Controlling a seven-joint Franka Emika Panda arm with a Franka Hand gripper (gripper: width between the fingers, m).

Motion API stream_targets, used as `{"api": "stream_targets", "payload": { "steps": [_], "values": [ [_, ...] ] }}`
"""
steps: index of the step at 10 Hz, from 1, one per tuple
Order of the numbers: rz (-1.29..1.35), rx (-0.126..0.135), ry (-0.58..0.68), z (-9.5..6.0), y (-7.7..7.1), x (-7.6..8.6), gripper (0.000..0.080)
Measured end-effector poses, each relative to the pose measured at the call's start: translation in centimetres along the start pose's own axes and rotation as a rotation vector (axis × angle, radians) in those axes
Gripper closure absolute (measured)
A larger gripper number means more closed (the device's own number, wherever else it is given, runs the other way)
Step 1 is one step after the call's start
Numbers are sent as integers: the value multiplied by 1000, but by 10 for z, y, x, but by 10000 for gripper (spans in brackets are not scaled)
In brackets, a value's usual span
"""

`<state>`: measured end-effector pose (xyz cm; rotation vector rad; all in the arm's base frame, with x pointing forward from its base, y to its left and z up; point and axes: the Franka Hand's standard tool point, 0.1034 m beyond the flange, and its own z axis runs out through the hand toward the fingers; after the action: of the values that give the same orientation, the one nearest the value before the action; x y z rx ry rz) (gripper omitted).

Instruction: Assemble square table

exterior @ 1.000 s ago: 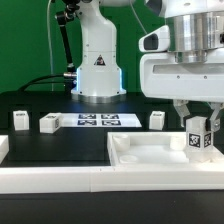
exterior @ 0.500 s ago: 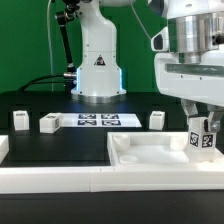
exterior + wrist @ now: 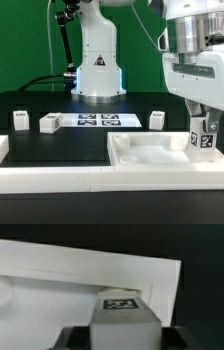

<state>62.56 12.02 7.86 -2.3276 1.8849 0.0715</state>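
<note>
Fingers [image 3: 75,339] pinching 1 upright leg [image 3: 203,140] | leg at frame's right edge, over slab [image 3: 150,156] corner | 3 spare legs [image 3: 49,123] on desk [image 3: 60,145] behind

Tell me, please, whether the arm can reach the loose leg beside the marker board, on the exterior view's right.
Probably not yet: its jaws are closed on a tagged leg over the tabletop. The loose leg itself stands clear, with nothing blocking it.
</note>
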Motion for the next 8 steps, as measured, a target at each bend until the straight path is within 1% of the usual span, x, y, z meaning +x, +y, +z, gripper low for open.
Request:
{"api": "stream_targets", "payload": {
  "steps": [1, 2, 3, 4, 5, 8],
  "values": [
    [-71, -11, -3, -1, 0, 2, 397],
    [-80, -8, -2, -1, -1, 0, 257],
    [-129, 15, 7, 0, -3, -3, 184],
    [-200, 14, 8, 1, -2, -3, 184],
    [-283, 14, 9, 1, -2, -2, 156],
    [-461, 12, 12, 1, -2, -2, 151]
  ]
}}
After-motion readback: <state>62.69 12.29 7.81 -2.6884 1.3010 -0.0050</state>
